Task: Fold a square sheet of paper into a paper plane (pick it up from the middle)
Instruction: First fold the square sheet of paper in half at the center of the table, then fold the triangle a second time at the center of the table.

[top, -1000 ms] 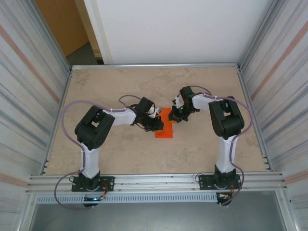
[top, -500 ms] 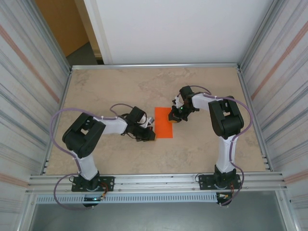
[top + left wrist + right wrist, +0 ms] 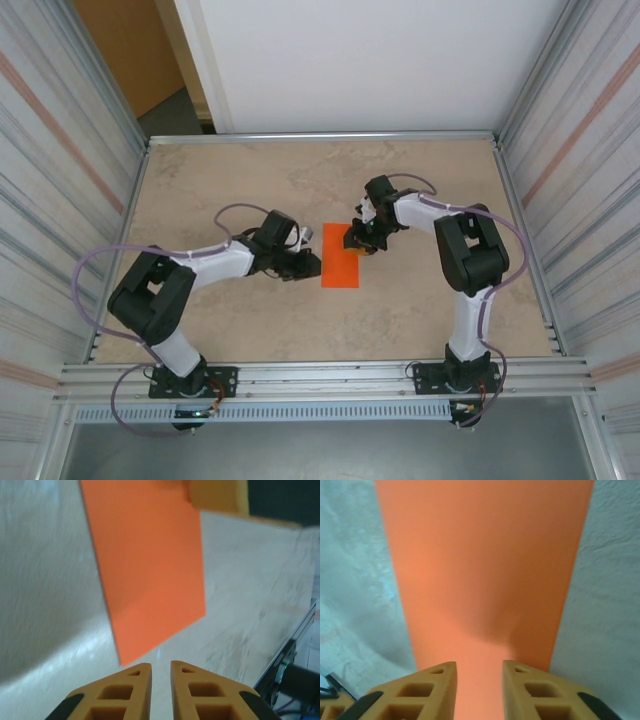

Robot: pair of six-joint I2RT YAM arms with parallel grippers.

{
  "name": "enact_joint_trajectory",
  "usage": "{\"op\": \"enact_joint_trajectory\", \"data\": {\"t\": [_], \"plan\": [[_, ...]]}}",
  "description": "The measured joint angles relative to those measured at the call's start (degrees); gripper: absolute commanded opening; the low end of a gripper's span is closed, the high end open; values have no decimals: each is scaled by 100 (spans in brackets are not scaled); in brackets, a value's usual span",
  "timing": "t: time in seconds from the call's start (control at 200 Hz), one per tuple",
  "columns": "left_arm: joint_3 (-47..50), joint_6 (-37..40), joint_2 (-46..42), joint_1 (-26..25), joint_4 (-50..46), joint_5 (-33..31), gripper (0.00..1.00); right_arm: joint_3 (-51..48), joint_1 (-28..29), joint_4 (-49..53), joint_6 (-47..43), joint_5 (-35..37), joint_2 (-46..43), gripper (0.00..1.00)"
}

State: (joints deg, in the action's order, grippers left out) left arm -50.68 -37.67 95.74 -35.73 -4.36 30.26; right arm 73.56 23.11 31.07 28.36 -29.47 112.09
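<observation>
The sheet of paper (image 3: 338,265) is bright orange and lies flat on the table, showing as a rectangle longer than wide. My left gripper (image 3: 312,263) sits just off its left edge. In the left wrist view the paper (image 3: 150,565) lies ahead of the left gripper (image 3: 161,666), whose jaws stand a narrow gap apart with nothing between them. My right gripper (image 3: 357,243) hovers at the paper's far right corner. In the right wrist view its jaws (image 3: 479,665) are parted over the paper (image 3: 485,570), which passes flat beneath them.
The marbled tabletop (image 3: 240,180) is bordered by a metal rail at the front (image 3: 320,375) and corrugated walls left and right. One finger of the right gripper (image 3: 215,495) shows at the top of the left wrist view.
The left arm has pulled back leftward off the paper and its jaws have parted slightly. The right jaws have parted too. The paper now lies mostly uncovered and flat.
</observation>
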Motion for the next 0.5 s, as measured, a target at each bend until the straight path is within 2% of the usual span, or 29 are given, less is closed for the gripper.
{"op": "enact_joint_trajectory", "data": {"t": [0.075,0.261,0.496], "plan": [[-284,-142,304,0,181,-42,20,-219,-61,-90,195,70,-507,44],[-981,-258,1003,7,280,-186,21,-1209,-409,-372,601,142,-1840,46],[-1725,-267,1598,33,37,-472,21,-2218,-435,-422,918,114,-2293,46]]}}
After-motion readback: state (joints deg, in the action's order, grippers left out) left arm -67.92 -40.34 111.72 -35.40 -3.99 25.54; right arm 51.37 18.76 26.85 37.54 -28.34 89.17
